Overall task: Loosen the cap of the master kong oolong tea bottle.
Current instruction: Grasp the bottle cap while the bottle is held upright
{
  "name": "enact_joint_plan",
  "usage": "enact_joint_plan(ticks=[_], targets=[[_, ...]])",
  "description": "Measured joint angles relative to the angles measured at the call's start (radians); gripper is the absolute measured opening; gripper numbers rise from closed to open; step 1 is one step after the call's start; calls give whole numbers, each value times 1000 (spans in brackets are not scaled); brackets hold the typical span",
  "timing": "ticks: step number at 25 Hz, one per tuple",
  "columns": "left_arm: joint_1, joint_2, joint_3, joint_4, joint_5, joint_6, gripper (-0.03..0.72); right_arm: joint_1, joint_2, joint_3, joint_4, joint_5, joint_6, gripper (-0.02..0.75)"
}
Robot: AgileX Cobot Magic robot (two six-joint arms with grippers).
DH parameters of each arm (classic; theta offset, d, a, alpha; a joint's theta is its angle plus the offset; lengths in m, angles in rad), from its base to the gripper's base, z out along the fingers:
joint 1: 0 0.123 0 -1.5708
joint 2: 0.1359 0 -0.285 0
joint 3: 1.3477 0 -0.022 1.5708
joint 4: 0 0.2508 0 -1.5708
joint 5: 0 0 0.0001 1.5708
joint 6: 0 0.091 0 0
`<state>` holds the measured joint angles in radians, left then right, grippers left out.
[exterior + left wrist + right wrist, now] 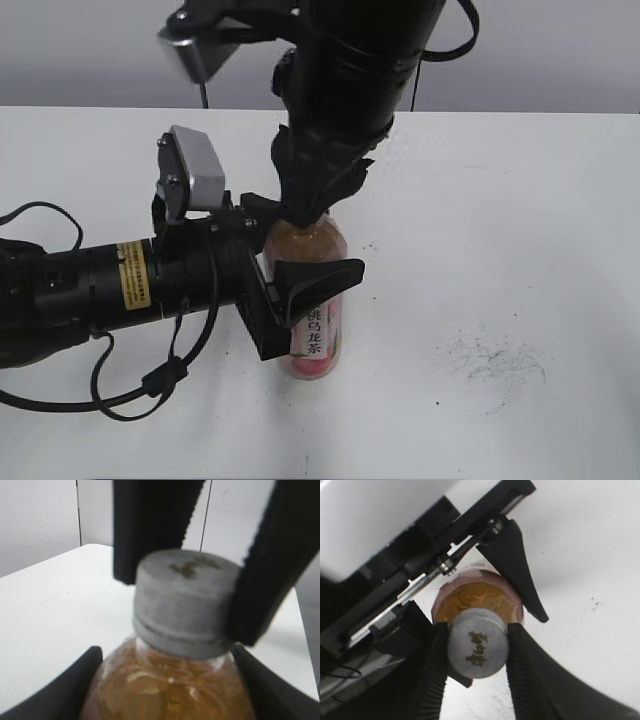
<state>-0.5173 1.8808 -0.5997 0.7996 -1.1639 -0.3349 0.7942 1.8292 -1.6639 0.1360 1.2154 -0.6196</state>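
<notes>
From the table's (560,200) left edge the left gripper (300,275) reaches in level, its jaws set against the sides of the master kong oolong tea bottle (318,335), holding it upright near the middle of the front edge. The right gripper (477,652) comes down from above; its pads touch both sides of the cap (477,649) (grey, dark logo on top). Dark specks (495,360) mark the table farther right.

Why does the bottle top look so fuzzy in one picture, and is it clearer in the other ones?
Left wrist view: the cap sits very near the lens, so it and the dark fingers blur. Right wrist view: the cap logo reads sharper. Exterior view: even light, soft shadows on the table.
</notes>
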Motion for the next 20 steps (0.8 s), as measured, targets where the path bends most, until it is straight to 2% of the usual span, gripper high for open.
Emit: enact_joint_plan(ticks=[14, 17, 20], targets=[[0, 0, 0, 3, 0, 2, 448, 10, 0, -2, -11, -4, -1323, 271], [0, 0, 0, 3, 0, 2, 448, 22, 0, -2, -25, -5, -1423, 271], [0, 0, 0, 5, 0, 2, 448, 23, 0, -2, -29, -5, -1313, 271]])
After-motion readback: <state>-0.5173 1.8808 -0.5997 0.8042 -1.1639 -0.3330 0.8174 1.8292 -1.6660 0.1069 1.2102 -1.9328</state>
